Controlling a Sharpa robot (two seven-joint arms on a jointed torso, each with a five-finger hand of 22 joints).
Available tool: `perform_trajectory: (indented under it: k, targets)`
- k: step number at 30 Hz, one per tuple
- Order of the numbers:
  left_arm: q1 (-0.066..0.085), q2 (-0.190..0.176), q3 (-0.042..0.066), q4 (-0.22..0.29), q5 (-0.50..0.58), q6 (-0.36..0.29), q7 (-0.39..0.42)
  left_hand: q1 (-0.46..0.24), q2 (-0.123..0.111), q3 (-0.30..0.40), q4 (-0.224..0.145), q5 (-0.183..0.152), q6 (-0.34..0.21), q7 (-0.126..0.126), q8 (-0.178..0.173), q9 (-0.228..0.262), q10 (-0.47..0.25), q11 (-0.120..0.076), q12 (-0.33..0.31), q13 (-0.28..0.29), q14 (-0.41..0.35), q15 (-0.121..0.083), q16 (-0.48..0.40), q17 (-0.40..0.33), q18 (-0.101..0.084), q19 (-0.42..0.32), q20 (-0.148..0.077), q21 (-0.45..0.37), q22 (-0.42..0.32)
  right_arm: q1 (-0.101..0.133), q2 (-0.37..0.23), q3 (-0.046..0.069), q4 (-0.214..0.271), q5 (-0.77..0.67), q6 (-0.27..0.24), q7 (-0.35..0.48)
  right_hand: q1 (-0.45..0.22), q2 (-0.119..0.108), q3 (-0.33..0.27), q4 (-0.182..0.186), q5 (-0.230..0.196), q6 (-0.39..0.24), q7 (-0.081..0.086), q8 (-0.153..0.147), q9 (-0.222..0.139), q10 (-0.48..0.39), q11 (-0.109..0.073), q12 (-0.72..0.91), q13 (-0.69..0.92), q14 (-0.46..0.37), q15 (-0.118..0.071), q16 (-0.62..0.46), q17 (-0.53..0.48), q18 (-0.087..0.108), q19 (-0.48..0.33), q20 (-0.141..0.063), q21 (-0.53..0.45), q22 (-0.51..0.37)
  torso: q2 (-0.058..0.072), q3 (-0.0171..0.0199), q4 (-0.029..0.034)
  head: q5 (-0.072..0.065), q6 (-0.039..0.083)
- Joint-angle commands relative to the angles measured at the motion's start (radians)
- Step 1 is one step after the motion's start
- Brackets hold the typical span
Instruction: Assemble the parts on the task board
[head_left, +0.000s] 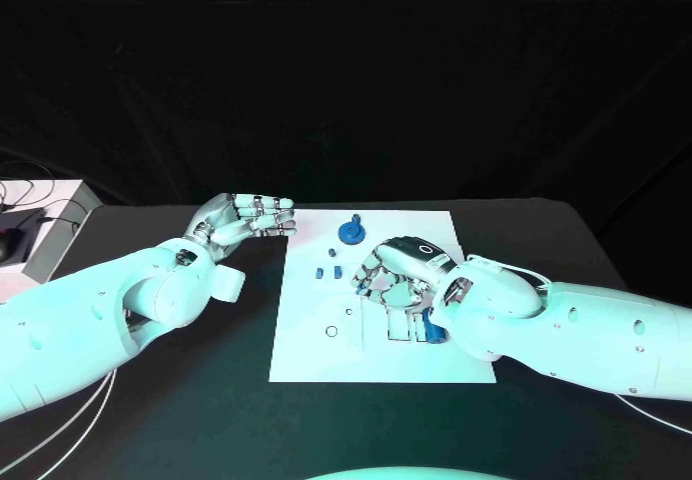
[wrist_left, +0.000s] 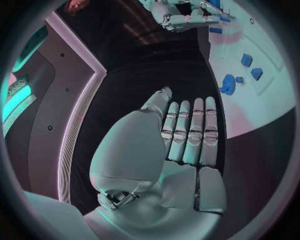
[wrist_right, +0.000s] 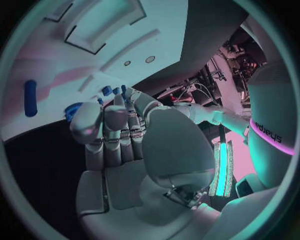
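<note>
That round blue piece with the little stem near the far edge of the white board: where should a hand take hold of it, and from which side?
Probably by the stem, from above. The round blue part seems to lie flat on the task board, leaving little rim to get under, while its stem sticks up free. The left hand hovers nearest, beside the board's far left corner; the right hand is over the board's middle.

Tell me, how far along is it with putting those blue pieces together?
Early, by the look of it. Small blue parts and a round blue part lie loose on the task board. The right hand hovers over the board; whether it holds anything is unclear. The left hand holds nothing.
</note>
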Motion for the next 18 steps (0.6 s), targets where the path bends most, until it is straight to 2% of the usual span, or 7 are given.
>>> perform_trajectory:
  k: [1,9,12,18]
  targets:
    - [-0.001,0.002,0.001,0.005,-0.014,-0.002,0.008,0.0,-0.002,0.003,0.002,0.004,0.002,0.004,-0.003,0.0,-0.003,-0.003,-0.005,-0.001,-0.005,-0.002,0.008,-0.001,-0.002,0.007,0.0,0.005,-0.003,-0.014,0.018,-0.001,-0.009,-0.079,0.031,-0.019,0.007,0.014,0.0,-0.005,0.001,0.004,0.006,0.005,0.001,0.029,-0.021,0.004,0.001,0.003,-0.004,-0.006,-0.001,0.014,0.021,-0.002,-0.001,0.112,0.002,0.0011,-0.0016,0.011,-0.002]
    - [-0.001,0.002,0.001,0.008,-0.021,-0.007,0.01,0.0,-0.004,0.005,0.003,0.004,0.001,0.004,-0.004,0.0,-0.007,-0.001,-0.006,-0.001,-0.009,0.0,0.006,-0.002,-0.002,0.005,0.0,0.005,-0.004,-0.05,0.065,-0.003,-0.047,-0.116,0.042,-0.03,0.007,0.015,0.001,-0.007,0.002,0.003,0.006,0.004,0.002,0.028,-0.021,0.004,0.001,0.003,-0.004,-0.006,-0.001,0.015,0.021,-0.001,-0.003,0.111,0.001,0.0017,-0.0009,0.027,-0.01]
    - [-0.001,0.002,0.001,0.009,-0.021,-0.007,0.01,0.0,-0.004,0.005,0.003,0.004,0.001,0.004,-0.004,0.0,-0.007,-0.001,-0.006,-0.001,-0.009,0.0,0.006,-0.002,-0.002,0.005,0.0,0.005,-0.004,-0.061,0.076,-0.004,-0.054,-0.124,0.05,-0.033,0.006,0.015,0.002,-0.007,0.002,0.003,0.007,0.004,0.002,0.028,-0.02,0.004,0.001,0.003,-0.004,-0.006,-0.001,0.015,0.021,-0.002,-0.004,0.111,0.002,0.002,-0.0008,0.026,-0.012]
    - [-0.001,0.001,0.001,0.01,-0.021,-0.006,0.011,0.0,-0.004,0.005,0.003,0.004,0.001,0.004,-0.004,0.0,-0.007,-0.001,-0.006,-0.001,-0.009,0.0,0.006,-0.002,-0.002,0.005,0.0,0.005,-0.004,-0.068,0.086,-0.004,-0.053,-0.132,0.057,-0.035,0.005,0.015,0.003,-0.009,0.002,0.003,0.007,0.004,0.002,0.028,-0.02,0.004,0.001,0.003,-0.004,-0.005,-0.002,0.016,0.021,-0.001,-0.004,0.111,0.002,0.0009,0.0004,0.031,-0.015]
